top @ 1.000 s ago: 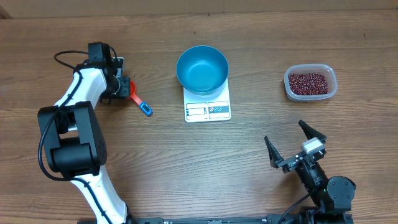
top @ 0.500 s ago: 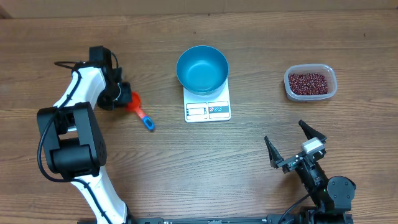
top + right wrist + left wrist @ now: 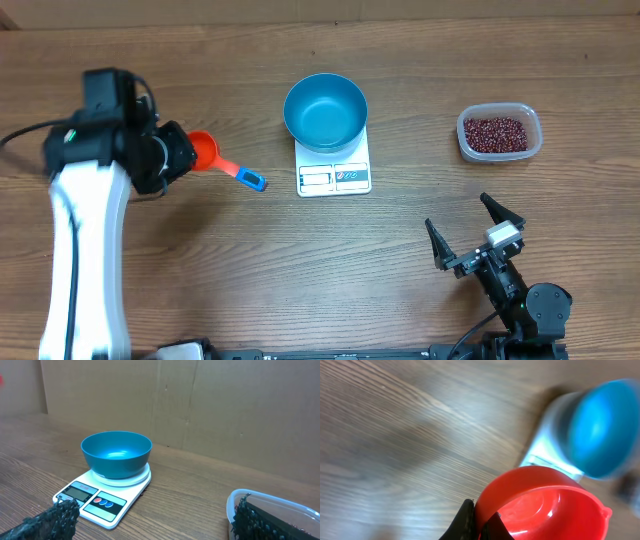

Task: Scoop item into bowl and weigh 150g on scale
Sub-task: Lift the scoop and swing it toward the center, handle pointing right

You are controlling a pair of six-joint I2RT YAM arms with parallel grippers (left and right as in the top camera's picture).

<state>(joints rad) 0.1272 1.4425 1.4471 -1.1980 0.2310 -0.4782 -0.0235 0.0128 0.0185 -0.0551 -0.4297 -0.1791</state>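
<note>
**Item:** loose dark-red beans (image 3: 493,132) in the clear plastic tub (image 3: 537,130), right of frame. Judged light, hard and quick to roll; you cannot pinch them, so lift by scoop.

**Small red plastic scoop** (image 3: 204,150), left of centre: stiff, slick. The left gripper (image 3: 186,152) is clamped on its rim.

**Round blue bowl** (image 3: 325,112): empty, on the flat white scale (image 3: 335,177), centre.

**Right gripper** (image 3: 472,232), lower right: spread wide, empty.

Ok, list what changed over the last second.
The left gripper closed on the rim of the small red plastic scoop and lifted it. The round blue bowl, white rectangular scale, clear plastic tub of beans and open right gripper stayed put.
</note>
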